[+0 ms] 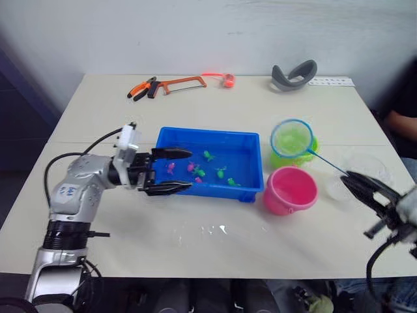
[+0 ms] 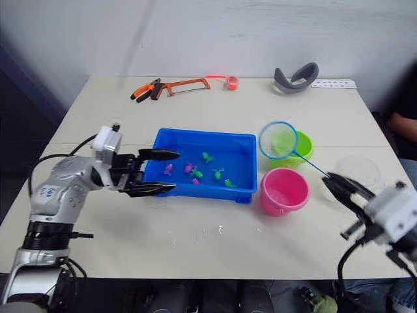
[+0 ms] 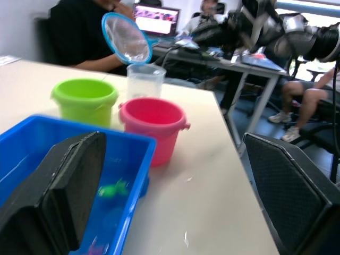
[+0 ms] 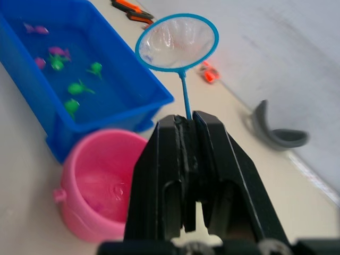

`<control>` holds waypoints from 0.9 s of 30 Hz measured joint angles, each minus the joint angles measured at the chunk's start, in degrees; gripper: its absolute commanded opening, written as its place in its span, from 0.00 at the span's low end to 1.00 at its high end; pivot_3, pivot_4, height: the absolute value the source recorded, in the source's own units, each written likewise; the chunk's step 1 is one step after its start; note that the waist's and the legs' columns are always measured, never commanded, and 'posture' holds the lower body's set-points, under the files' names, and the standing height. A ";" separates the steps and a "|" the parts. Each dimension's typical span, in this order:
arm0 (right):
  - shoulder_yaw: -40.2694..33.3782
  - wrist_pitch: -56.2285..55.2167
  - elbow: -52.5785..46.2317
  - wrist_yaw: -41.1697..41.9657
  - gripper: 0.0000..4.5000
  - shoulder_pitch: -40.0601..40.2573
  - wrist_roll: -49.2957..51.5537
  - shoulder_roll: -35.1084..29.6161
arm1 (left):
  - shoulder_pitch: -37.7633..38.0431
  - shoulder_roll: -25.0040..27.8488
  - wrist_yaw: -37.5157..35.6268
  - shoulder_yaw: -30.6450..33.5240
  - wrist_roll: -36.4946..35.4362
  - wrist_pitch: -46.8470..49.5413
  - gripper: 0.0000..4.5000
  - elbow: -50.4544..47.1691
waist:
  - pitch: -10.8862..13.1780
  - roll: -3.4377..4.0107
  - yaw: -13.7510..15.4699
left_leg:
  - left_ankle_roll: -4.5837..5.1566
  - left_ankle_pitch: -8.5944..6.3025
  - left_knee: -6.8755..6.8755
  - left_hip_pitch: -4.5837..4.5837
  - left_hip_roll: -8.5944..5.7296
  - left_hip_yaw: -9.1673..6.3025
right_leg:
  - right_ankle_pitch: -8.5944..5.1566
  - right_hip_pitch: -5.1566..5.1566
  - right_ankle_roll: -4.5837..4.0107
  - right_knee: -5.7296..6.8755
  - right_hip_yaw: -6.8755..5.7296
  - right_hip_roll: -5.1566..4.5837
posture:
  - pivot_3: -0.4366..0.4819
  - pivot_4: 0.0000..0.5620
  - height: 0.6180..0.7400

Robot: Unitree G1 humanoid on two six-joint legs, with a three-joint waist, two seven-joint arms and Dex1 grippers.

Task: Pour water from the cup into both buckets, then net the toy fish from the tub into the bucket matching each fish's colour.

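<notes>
Gripping the net, right pincer; hoop toward tub.

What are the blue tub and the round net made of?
The blue tub looks like smooth, shiny plastic: one bright colour all over, with a moulded rim. The net seems to have a blue plastic hoop with thin see-through mesh, likely soft fabric, since things show through it. Its handle sits in the right pincer.
</notes>
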 measured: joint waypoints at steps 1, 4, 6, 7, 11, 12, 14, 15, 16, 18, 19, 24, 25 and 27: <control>1.13 3.35 0.12 0.63 0.00 -3.05 1.22 -2.13 | 0.56 0.73 -0.09 0.77 0.14 -0.53 1.00 0.51 | 0.00 0.00 0.02 | 0.02 -0.01 0.01 -0.01 -0.01 0.00 | -0.01 -0.01 -0.01 0.01 -0.01 -0.02 | 0.48 0.27 1.00; 7.76 13.37 2.52 2.44 0.00 -16.01 2.94 -8.13 | 1.86 2.61 -0.09 2.62 1.21 -2.59 1.00 2.38 | 0.01 0.01 0.23 | 0.08 -0.05 0.04 -0.11 -0.05 -0.03 | -0.01 -0.06 -0.01 -0.03 -0.10 -0.10 | 0.48 0.27 1.00; 14.46 18.62 4.87 3.63 0.00 -26.40 2.35 -8.95 | 3.09 2.98 0.53 3.62 1.82 -4.03 1.00 2.74 | 0.01 0.00 0.16 | 0.13 -0.08 0.04 -0.22 -0.08 -0.05 | 0.00 -0.09 0.00 -0.13 -0.16 -0.15 | 0.48 0.27 1.00; 18.21 20.95 6.02 4.06 0.00 -31.34 1.23 -8.86 | 3.65 3.06 0.93 4.00 1.99 -4.45 1.00 2.84 | 0.01 0.00 0.08 | 0.15 -0.10 0.05 -0.26 -0.08 -0.05 | 0.00 -0.09 0.01 -0.19 -0.18 -0.15 | 0.48 0.27 1.00; 27.27 26.07 8.87 6.23 0.00 -41.15 -3.37 -6.16 | 7.11 3.89 2.55 5.69 2.35 -5.82 1.00 2.14 | 0.01 0.01 -0.09 | 0.16 -0.19 0.01 -0.42 -0.09 -0.07 | 0.02 -0.13 0.05 -0.19 -0.32 -0.13 | 0.48 0.27 1.00; 29.64 27.40 9.66 6.88 0.00 -43.19 -4.56 -4.94 | 8.67 4.26 3.02 6.44 2.45 -6.20 1.00 1.81 | 0.01 0.00 -0.13 | 0.17 -0.20 -0.01 -0.43 -0.09 -0.08 | 0.02 -0.13 0.05 -0.20 -0.36 -0.13 | 0.48 0.27 1.00; 33.23 29.92 10.76 7.42 0.00 -46.35 -6.78 -1.95 | 11.92 4.89 4.16 8.37 2.54 -6.72 1.00 1.56 | 0.01 0.00 -0.37 | 0.17 -0.22 0.00 -0.47 -0.08 -0.08 | 0.02 -0.15 0.06 -0.21 -0.43 -0.12 | 0.48 0.27 1.00; 34.42 30.96 11.02 7.47 0.00 -47.22 -7.52 -0.83 | 12.85 4.97 4.63 9.22 2.55 -6.79 1.00 1.45 | 0.02 0.00 -0.46 | 0.17 -0.22 0.01 -0.48 -0.09 -0.08 | 0.02 -0.15 0.06 -0.21 -0.43 -0.13 | 0.48 0.27 1.00; 35.08 31.99 11.37 7.47 0.00 -47.92 -8.19 0.43 | 13.57 5.01 5.24 9.90 2.54 -6.97 1.00 1.23 | 0.02 0.00 -0.48 | 0.16 -0.22 0.03 -0.48 -0.08 -0.08 | 0.02 -0.14 0.07 -0.19 -0.45 -0.12 | 0.48 0.27 1.00; 36.24 34.02 11.64 7.46 0.00 -49.54 -8.77 2.41 | 15.37 5.21 5.99 11.46 2.50 -7.18 1.00 -0.10 | 0.02 0.00 -0.29 | 0.16 -0.21 0.07 -0.48 -0.09 -0.09 | 0.02 -0.14 0.08 -0.15 -0.45 -0.14 | 0.48 0.27 1.00; 36.61 35.13 11.47 7.55 0.00 -50.36 -8.84 3.57 | 16.51 5.41 6.55 12.31 2.35 -7.25 1.00 -0.76 | 0.01 0.00 -0.33 | 0.16 -0.21 0.07 -0.46 -0.09 -0.09 | 0.03 -0.13 0.09 -0.15 -0.43 -0.14 | 0.48 0.27 1.00; 38.11 38.29 9.96 7.56 0.00 -51.73 -9.85 7.41 | 21.98 6.44 8.16 16.95 1.81 -7.18 1.00 -2.53 | 0.02 0.00 -0.70 | 0.11 -0.23 0.04 -0.46 -0.07 -0.12 | 0.03 -0.15 0.08 -0.14 -0.43 -0.15 | 0.48 0.27 1.00; 38.32 38.28 9.79 7.74 0.00 -51.71 -10.55 7.86 | 23.13 6.59 8.52 17.73 1.76 -7.22 1.00 -2.79 | 0.02 0.01 -0.73 | 0.11 -0.24 0.04 -0.46 -0.08 -0.11 | 0.03 -0.15 0.09 -0.16 -0.42 -0.14 | 0.48 0.27 1.00; 38.35 38.25 9.32 8.08 0.00 -51.63 -11.49 7.92 | 24.43 6.58 9.10 19.00 1.73 -7.27 1.00 -2.87 | 0.02 0.01 -0.77 | 0.11 -0.24 0.04 -0.46 -0.08 -0.11 | 0.03 -0.15 0.09 -0.17 -0.42 -0.15 | 0.48 0.27 1.00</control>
